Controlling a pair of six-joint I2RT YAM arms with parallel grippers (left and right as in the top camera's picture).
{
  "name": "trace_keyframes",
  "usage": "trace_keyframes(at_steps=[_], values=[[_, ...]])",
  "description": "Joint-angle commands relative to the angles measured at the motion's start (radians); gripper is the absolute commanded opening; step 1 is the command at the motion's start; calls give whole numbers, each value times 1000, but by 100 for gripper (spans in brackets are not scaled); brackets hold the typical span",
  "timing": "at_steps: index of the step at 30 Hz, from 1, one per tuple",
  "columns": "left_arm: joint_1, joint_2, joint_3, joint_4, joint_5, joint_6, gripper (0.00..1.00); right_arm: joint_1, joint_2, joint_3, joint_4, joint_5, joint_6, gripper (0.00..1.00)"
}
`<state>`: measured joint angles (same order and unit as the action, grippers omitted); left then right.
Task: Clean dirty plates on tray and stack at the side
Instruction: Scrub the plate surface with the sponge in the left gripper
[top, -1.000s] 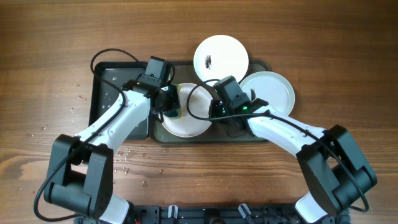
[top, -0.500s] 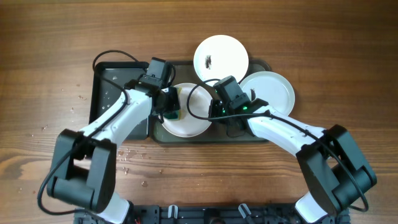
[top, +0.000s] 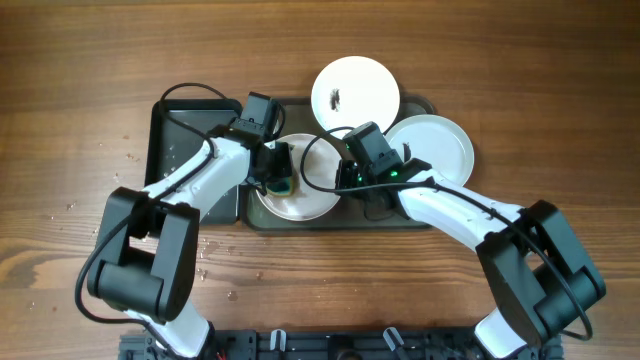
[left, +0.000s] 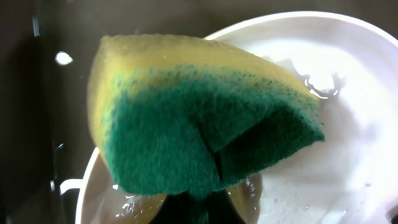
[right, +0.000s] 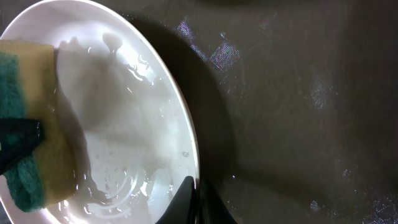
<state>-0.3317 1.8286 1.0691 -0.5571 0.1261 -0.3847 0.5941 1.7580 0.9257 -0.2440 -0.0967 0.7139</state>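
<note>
Left wrist view: the left gripper (left: 200, 210) clenches a yellow-green sponge (left: 199, 118) against the wet white plate (left: 348, 124) beneath it. At that plate's rim the right gripper (right: 194, 198) pinches tight, above the dark grey tray (right: 298, 93). Beyond lies a smeared plate (top: 355, 93).

Left arm (top: 185, 180) and right arm (top: 450, 205) have white shells, black joints (top: 140, 262).

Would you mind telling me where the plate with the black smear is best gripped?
Probably its thin rim on the far side: the smeared plate overhangs the tray there, leaving the edge free for a finger beneath, approaching from above.
</note>
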Motion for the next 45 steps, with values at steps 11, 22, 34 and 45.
trace_keyframes(at_steps=[11,22,34,45], values=[[-5,72,-22,8,313,37,4,2,19,-5,31,-8,-2,4],[1,64,29,-38,493,-16,4,2,19,-5,30,-8,-7,4],[1,-80,225,-173,176,-16,4,2,19,-5,27,-8,-8,4],[0,-60,195,-219,10,44,4,2,19,-5,30,-8,-8,4]])
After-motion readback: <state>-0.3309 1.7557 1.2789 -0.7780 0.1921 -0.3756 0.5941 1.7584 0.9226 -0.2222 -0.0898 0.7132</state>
